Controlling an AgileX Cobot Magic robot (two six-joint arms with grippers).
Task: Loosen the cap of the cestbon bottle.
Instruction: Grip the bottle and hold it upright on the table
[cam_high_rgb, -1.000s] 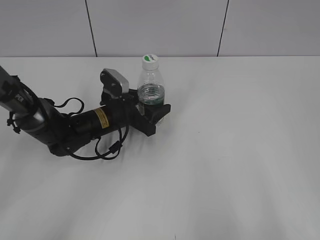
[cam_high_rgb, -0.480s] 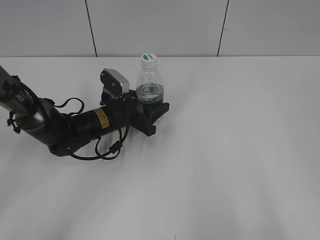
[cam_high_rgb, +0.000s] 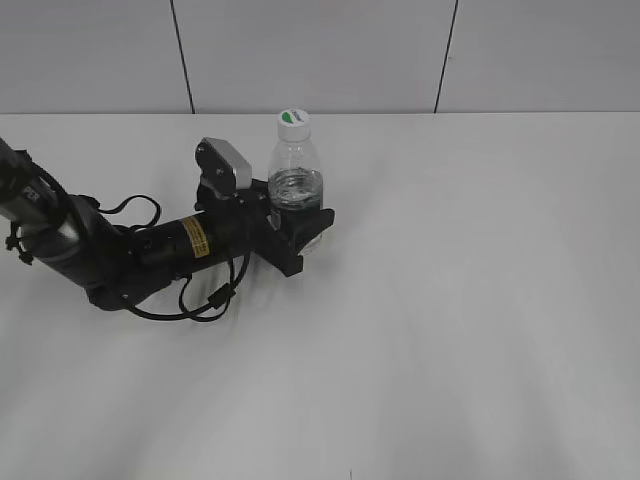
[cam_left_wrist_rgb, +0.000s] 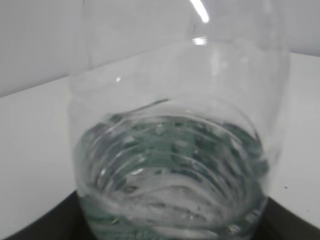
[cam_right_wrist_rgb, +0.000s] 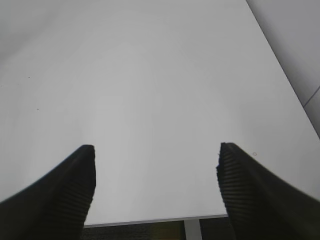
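The near part of the flat white matte table (cam_high_rgb: 420, 380) is lying bare and evenly lit, with soft grey shadows and a few tiny dark specks. Farther back and left of centre, the small clear ribbed plastic water bottle is standing upright on the table; all positions below are being given relative to this bottle.

The left gripper (cam_high_rgb: 298, 228), black and mounted on a black arm (cam_high_rgb: 120, 255) trailing looped black cables (cam_high_rgb: 205, 300), is reaching in from the left and closing its jaws around the lower body. In the left wrist view the bottle wall (cam_left_wrist_rgb: 175, 150) is filling the frame, pressed up to the camera, with water rippling inside and dark gripper parts showing at the bottom corners.

On top of the bottle's narrow neck, the small round white plastic screw cap with a green leaf-shaped mark (cam_high_rgb: 292, 120) is sitting in place, untouched.

The right gripper (cam_right_wrist_rgb: 155, 185) is hanging over bare table, its two black ridged fingers (cam_right_wrist_rgb: 75, 190) standing wide apart and holding nothing; the exterior view is not showing it.

Behind the bottle, the table is meeting a pale grey panelled wall (cam_high_rgb: 320, 55) divided by thin dark vertical seams.
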